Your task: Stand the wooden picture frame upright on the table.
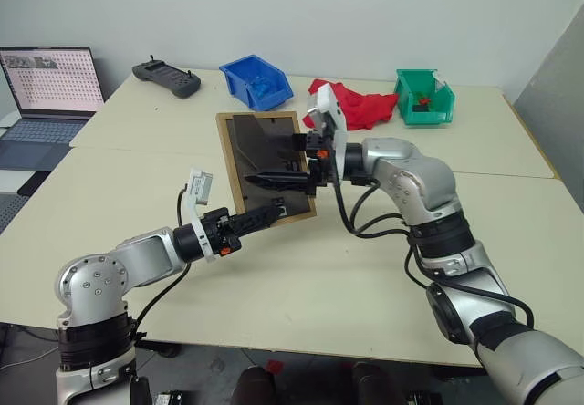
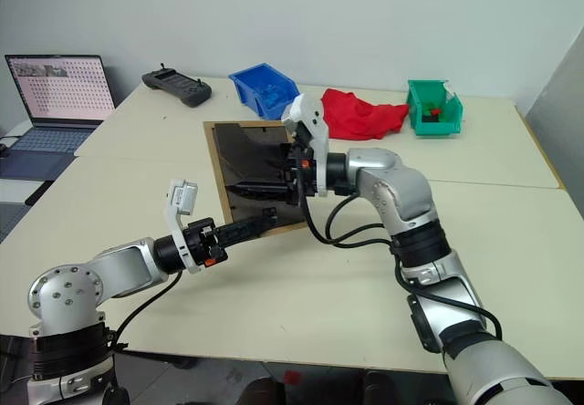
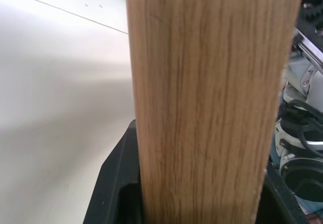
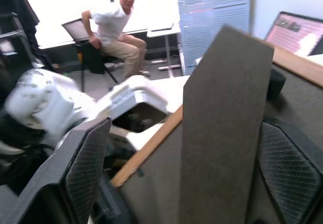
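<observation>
The wooden picture frame (image 1: 251, 145) is tilted over the table (image 1: 319, 277), its dark back facing me inside a light-wood rim. My left gripper (image 1: 267, 216) is shut on the frame's near lower edge; in the left wrist view the wood edge (image 3: 207, 103) fills the gap between the black fingers (image 3: 113, 183). My right gripper (image 1: 283, 160) reaches in from the right, open, against the frame's back. In the right wrist view its fingers (image 4: 86, 168) stand wide on both sides of the fold-out easel stand (image 4: 227, 123). The picture side is hidden.
Along the table's far side lie a black controller (image 1: 166, 77), a blue bin (image 1: 256, 81), a red cloth (image 1: 358, 106) and a green bin (image 1: 424, 97). A laptop (image 1: 47, 95) sits off to the left. A person (image 4: 118, 27) sits on a chair across the room.
</observation>
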`<state>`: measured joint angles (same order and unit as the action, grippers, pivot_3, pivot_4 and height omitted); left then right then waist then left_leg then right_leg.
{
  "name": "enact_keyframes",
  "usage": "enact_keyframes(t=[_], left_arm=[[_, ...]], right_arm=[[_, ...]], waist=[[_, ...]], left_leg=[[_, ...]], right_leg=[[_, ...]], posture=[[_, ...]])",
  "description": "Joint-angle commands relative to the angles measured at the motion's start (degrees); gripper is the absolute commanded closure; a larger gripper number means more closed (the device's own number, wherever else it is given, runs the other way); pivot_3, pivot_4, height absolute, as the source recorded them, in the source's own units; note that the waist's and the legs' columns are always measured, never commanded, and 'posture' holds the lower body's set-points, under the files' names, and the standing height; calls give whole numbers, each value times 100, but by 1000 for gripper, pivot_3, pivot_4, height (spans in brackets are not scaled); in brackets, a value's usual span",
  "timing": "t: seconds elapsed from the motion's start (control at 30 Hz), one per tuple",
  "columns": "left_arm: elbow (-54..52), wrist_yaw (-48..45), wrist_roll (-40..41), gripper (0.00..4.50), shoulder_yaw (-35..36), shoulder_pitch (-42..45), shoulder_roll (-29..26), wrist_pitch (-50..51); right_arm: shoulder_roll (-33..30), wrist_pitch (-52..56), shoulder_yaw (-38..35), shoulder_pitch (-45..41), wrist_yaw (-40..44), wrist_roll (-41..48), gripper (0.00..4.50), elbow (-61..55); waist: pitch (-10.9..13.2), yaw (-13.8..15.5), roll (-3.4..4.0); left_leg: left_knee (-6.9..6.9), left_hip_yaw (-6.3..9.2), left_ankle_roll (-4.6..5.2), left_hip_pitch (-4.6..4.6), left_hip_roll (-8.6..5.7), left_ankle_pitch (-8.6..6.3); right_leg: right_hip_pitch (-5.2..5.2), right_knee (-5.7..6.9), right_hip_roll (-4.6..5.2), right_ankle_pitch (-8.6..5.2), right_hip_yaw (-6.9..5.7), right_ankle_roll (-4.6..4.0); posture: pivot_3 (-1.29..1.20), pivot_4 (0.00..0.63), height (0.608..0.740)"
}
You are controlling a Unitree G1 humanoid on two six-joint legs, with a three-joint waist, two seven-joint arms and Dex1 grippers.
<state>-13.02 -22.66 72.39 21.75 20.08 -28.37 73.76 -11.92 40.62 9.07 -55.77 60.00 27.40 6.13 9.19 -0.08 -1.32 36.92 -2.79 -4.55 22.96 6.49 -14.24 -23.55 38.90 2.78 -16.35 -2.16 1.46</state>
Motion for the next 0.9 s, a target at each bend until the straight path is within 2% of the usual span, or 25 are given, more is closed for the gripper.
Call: enact_keyframes(t=[0.03,0.17,0.37,0.47,0.53,0.63,0.77,0.83,0.9], left_arm=[[-291,170,522,3203,104,-53,-67,-23],[-337,348,835,3203,-8,-191,-98,19],[-309,554,1201,3203,-225,-208,-143,-9],[-210,584,1414,3203,-279,-215,-234,29],[-122,622,1693,3203,-293,-258,-357,70],[47,792,2281,3203,-322,-329,-580,43],[337,1394,3682,3203,-598,-420,-970,-281],[371,1402,4014,3203,-738,-442,-1036,-320],[298,1332,4061,3203,-841,-488,-1034,-331]], right_arm=[[-323,541,-114,202,326,590,34,-783],[-730,842,-316,371,261,788,34,-1006],[-1057,738,-494,380,3,668,34,-801],[-1416,215,-680,438,-176,280,34,-554],[-1729,-549,-777,555,-148,-81,34,-372],[-2089,-2410,-571,827,37,-935,34,-4],[-2283,-6564,-77,982,-695,-2765,34,1379],[-2261,-8883,156,761,-1859,-4073,34,2143],[-2093,-10333,249,494,-2950,-5143,34,2671]], waist=[[0,-5,0],[0,-8,0],[1,-11,-1],[1,-6,-2],[2,6,-4],[4,7,-6],[11,-39,-8],[15,-75,-8],[19,-112,-8]], left_leg=[[0,0,0,0,0,0],[-1,0,1,-2,0,0],[-1,1,1,-3,0,0],[0,1,1,-3,-1,0],[0,0,1,-2,-1,0],[-1,-1,1,-1,-2,-1],[-2,-3,1,-5,0,0],[-2,-7,0,-10,0,0],[-1,-9,-4,-11,1,2]], right_leg=[[0,0,0,0,1,0],[0,1,-1,0,2,0],[0,1,-2,0,3,-1],[0,1,-2,0,4,0],[0,-1,-2,0,4,-1],[0,-6,-1,-1,6,0],[0,-5,-2,-2,9,2],[0,0,-2,-2,16,2],[0,0,-2,-2,17,2]], posture=[[0,150,740],[0,150,740],[0,150,740],[0,150,740],[0,150,740],[0,150,740],[0,150,740],[0,150,740],[0,150,740]])
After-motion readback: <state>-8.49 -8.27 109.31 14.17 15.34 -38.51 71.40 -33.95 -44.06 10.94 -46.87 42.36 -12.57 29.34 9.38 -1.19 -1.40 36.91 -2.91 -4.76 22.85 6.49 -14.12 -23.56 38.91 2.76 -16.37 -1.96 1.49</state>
